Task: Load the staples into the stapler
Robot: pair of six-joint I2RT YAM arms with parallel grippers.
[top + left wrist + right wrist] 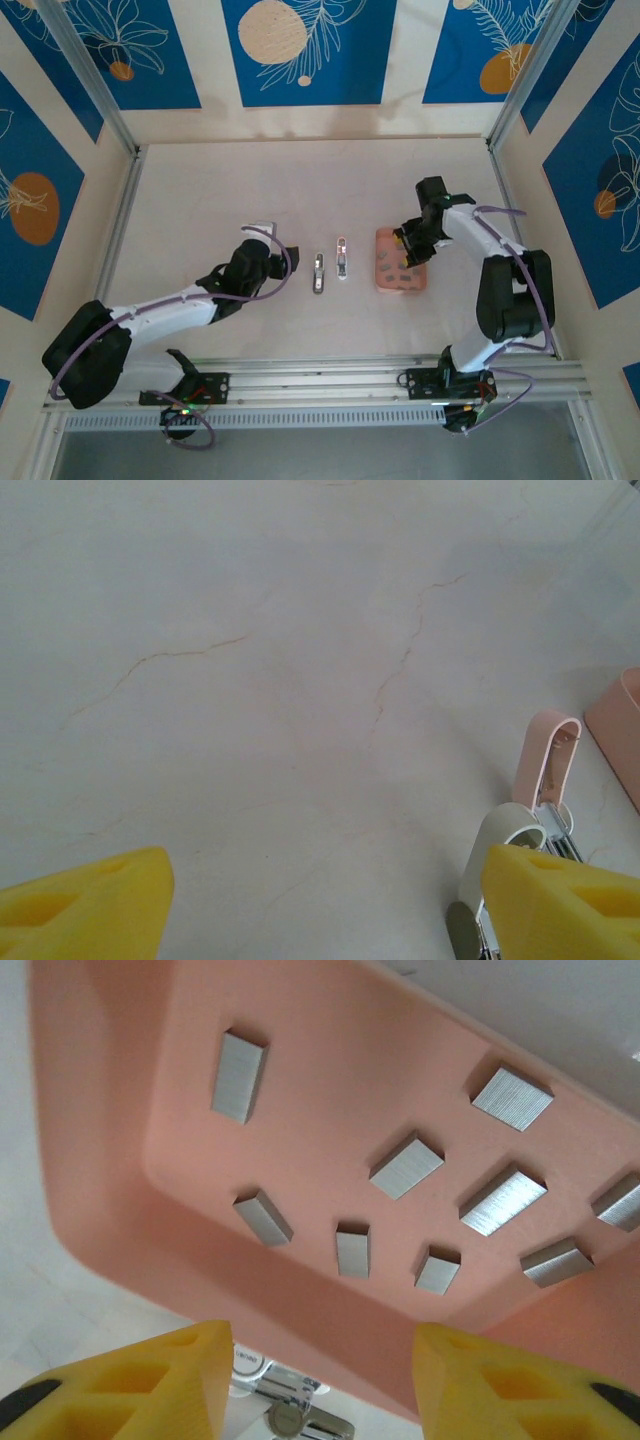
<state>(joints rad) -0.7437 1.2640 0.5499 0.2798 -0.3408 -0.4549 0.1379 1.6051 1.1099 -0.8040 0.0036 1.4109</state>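
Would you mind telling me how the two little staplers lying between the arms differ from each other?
The pink stapler has a pale pink top; the white stapler has an off-white one. The pink stapler lies nearer the salmon tray and farther from the arm bases; the white stapler lies nearer the left gripper. Both are small, lie flat and parallel, with silver metal showing.

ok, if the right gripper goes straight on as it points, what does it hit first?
Probably the shallow salmon-pink tray, near wall or floor, beside the grey metal staple blocks; depth unclear.
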